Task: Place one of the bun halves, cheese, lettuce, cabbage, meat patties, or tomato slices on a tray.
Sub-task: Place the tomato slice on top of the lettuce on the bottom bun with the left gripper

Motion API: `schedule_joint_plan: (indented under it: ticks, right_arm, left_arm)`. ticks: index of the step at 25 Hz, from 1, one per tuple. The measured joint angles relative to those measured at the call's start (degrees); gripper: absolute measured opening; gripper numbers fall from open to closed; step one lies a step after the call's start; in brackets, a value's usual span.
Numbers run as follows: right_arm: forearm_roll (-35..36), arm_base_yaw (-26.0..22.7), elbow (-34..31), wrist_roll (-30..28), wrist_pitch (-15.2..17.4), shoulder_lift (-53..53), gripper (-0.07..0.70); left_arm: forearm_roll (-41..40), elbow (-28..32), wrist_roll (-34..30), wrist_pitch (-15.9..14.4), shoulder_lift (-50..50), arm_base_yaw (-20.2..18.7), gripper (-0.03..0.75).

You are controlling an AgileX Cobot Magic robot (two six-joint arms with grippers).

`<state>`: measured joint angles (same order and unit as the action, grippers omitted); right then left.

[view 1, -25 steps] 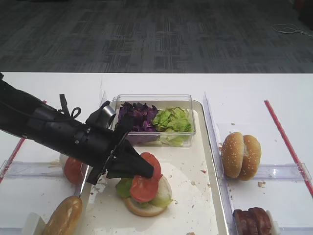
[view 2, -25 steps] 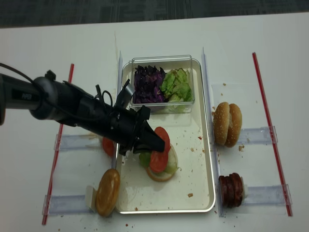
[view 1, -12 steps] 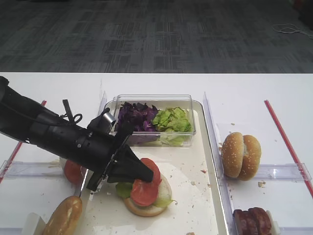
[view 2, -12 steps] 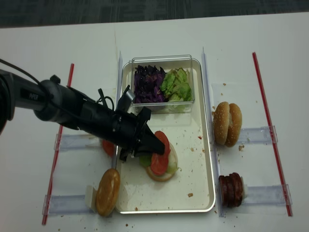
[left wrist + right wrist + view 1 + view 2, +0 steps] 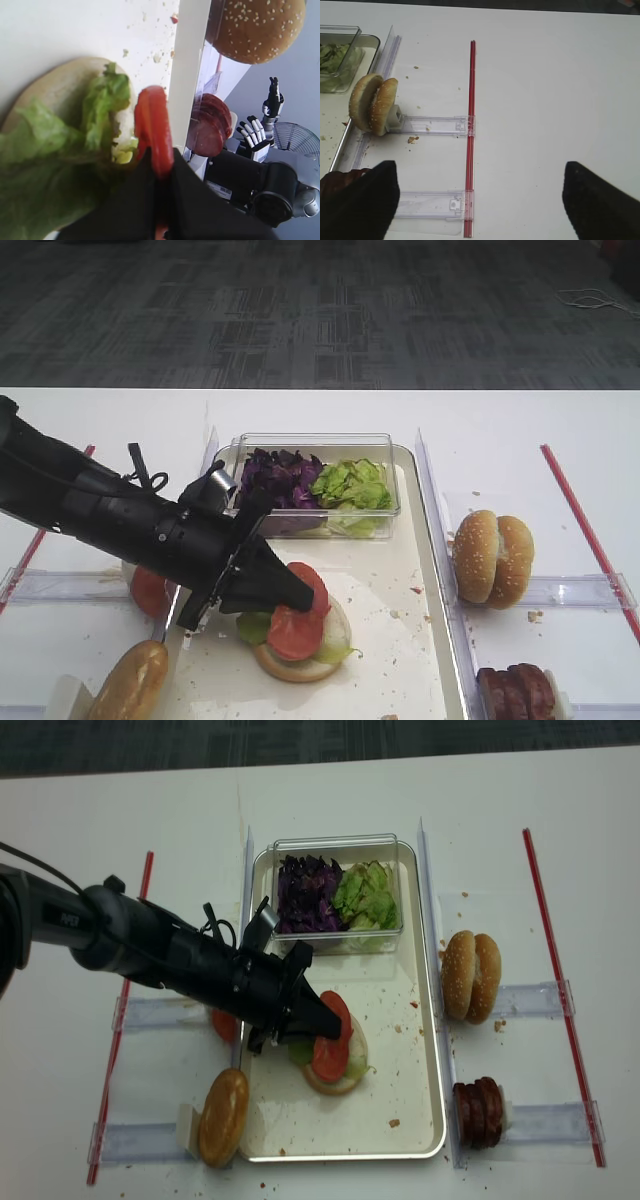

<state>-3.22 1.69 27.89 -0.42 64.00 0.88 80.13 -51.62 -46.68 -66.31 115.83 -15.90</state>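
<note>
Tomato (image 5: pixel 297 621) is the item in play: one red slice sits pinched on edge in the left tool (image 5: pixel 298 592), whose jaws are clamped together on it, low over the lettuce (image 5: pixel 330 636) and bun half (image 5: pixel 297 663) stacked on the tray (image 5: pixel 400 660). In the left wrist view the slice (image 5: pixel 154 130) stands nearly upright with its lower edge at the leaf (image 5: pixel 102 105), so the main risk, as I judge it, is release at this angle: let go while it stands on edge and it may roll or flop off the stack onto the bare tray, or land half hanging over the bun's side. A glossy wet slice could also stick to one jaw and be dragged away as the tool lifts, pulling the loose lettuce with it. Pressing further down could shove the leaf sideways or tip the bun. The arm lies low across the tray's left rim, near another tomato (image 5: pixel 148 588) in the rack and the bun (image 5: pixel 130 682) at the near left corner, so a careless retreat could knock either. The right tool (image 5: pixel 480 200) is spread apart with nothing between its fingers, well clear over the table (image 5: pixel 545 90).
</note>
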Motion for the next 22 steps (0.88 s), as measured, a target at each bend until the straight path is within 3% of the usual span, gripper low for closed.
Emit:
schedule_joint_plan:
  ticks: [7,19,22]
  right_arm:
    - [0.00,0.00,0.00,0.00,0.00,0.00,0.685]
    - [0.00,0.00,0.00,-0.11,0.00,0.00,0.685]
    - [0.00,0.00,0.00,-0.11,0.00,0.00,0.685]
  left_arm:
    - [1.45,0.00,-0.69,0.00,0.00,0.00,0.085]
    - [1.33,0.00,-0.80,0.00,0.00,0.00,0.426]
    - [1.33,0.00,-0.80,0.00,0.00,0.00,0.460]
